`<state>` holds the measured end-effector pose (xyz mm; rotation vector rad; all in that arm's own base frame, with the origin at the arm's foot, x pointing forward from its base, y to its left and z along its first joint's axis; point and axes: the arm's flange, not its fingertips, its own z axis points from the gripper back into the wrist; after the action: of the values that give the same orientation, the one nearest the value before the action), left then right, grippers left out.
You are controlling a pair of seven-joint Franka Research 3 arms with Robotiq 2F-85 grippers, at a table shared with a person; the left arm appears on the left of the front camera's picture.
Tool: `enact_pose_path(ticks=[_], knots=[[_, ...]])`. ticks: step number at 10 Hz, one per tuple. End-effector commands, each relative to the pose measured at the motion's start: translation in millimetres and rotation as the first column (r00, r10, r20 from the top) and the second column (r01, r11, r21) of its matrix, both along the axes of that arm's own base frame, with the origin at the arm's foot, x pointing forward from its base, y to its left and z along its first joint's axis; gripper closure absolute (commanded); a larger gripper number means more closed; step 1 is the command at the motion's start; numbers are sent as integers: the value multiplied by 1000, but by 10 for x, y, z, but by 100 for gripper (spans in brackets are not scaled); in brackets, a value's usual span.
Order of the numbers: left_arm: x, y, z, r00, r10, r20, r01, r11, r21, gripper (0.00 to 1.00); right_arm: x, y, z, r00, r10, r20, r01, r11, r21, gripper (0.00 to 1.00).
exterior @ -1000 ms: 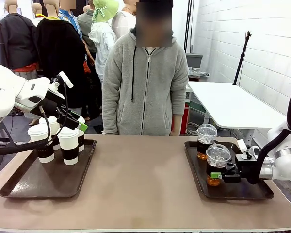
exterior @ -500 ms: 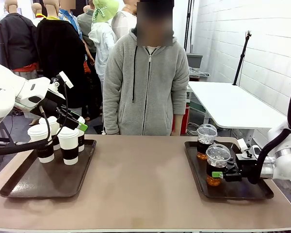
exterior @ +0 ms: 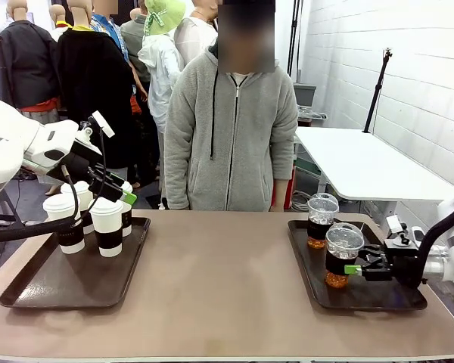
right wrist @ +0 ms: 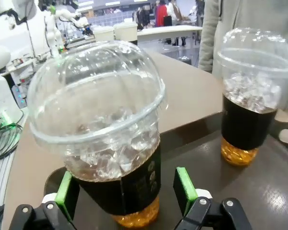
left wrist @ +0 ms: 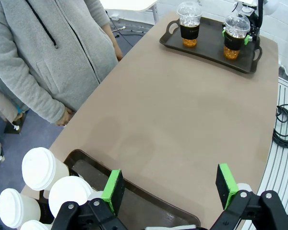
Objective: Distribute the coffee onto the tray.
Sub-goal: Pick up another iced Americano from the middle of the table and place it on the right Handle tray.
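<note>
Now we set down iced cups | our right gripper [exterior: 357, 268] is wide open, holding nothing, near cup [exterior: 342, 255] just before it on right tray [exterior: 386, 300] | left gripper [left wrist: 170, 184] open, empty | next: we pull back without bumping the cup.

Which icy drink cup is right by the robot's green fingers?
The near clear cup on the right tray, standing between the right gripper's open fingers. The other clear cup stands farther back, alone.

My left gripper [left wrist: 170, 188] hangs with jaws spread wide, arm reaching in from my left. My right gripper [right wrist: 126, 192] sits low, level, jaws parted, gripping nothing.
</note>
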<state>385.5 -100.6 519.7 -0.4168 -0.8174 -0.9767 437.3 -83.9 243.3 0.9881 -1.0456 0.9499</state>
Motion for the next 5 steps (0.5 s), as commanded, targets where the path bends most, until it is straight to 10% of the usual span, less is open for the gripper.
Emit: enact_pose_path(ticks=[1, 5], knots=[[38, 24, -31, 1000, -22, 14, 22, 1000, -12, 0, -172, -111, 88, 999, -32, -23, 32, 999, -7, 0], [38, 24, -31, 1000, -22, 14, 22, 1000, -12, 0, -428, -445, 87, 995, -97, -40, 96, 995, -14, 0]])
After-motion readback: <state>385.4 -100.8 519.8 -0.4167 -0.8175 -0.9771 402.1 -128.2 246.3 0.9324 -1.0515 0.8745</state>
